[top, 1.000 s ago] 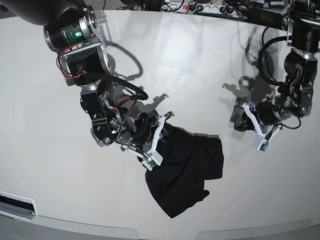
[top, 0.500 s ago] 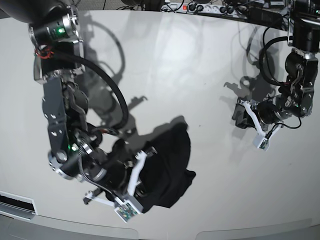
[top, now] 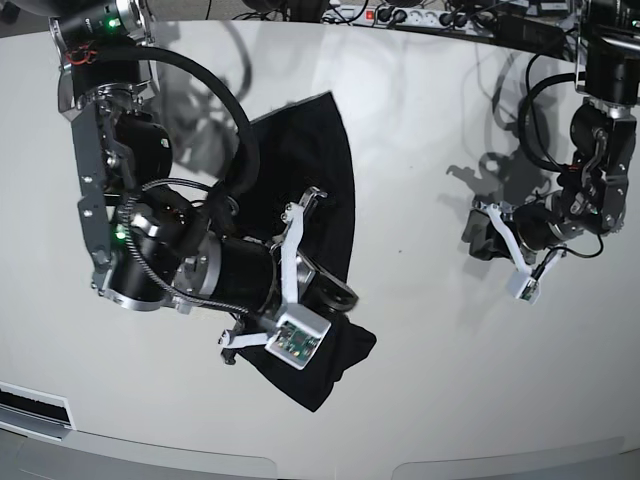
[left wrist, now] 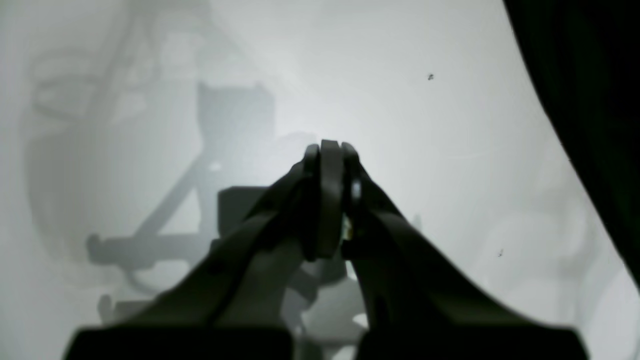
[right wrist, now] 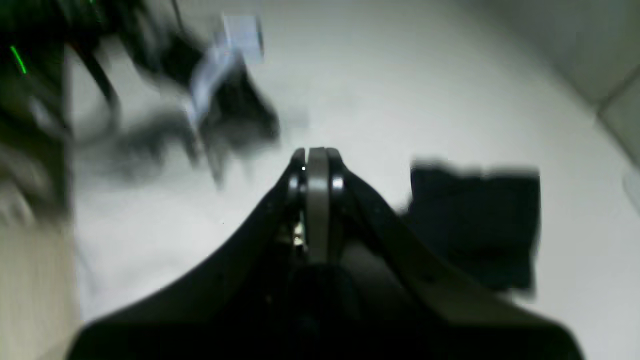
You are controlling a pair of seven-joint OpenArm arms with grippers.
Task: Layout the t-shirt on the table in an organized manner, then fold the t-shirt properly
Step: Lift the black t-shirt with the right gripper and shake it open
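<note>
The black t-shirt (top: 310, 160) stretches in a long sheet from the back left to the table's front, behind my right arm. My right gripper (top: 345, 297) is raised at the shirt's right edge. Its fingers are pressed together in the right wrist view (right wrist: 315, 157), where a blurred black patch of the shirt (right wrist: 475, 225) shows to the right and the grip point is hidden. My left gripper (top: 472, 242) hovers shut and empty over the white table (top: 450, 120) at the right. It is shut in the left wrist view (left wrist: 330, 150), with the shirt (left wrist: 590, 100) dark at the right edge.
A power strip and cables (top: 400, 15) lie along the table's back edge. The curved front edge (top: 330, 465) runs just below the shirt's lower end. A slotted grey panel (top: 35, 410) sits at the front left.
My right arm swung from the front edge up and back, taking the shirt along. The shirt went from a bunched heap to a long spread sheet. The left arm has not moved.
</note>
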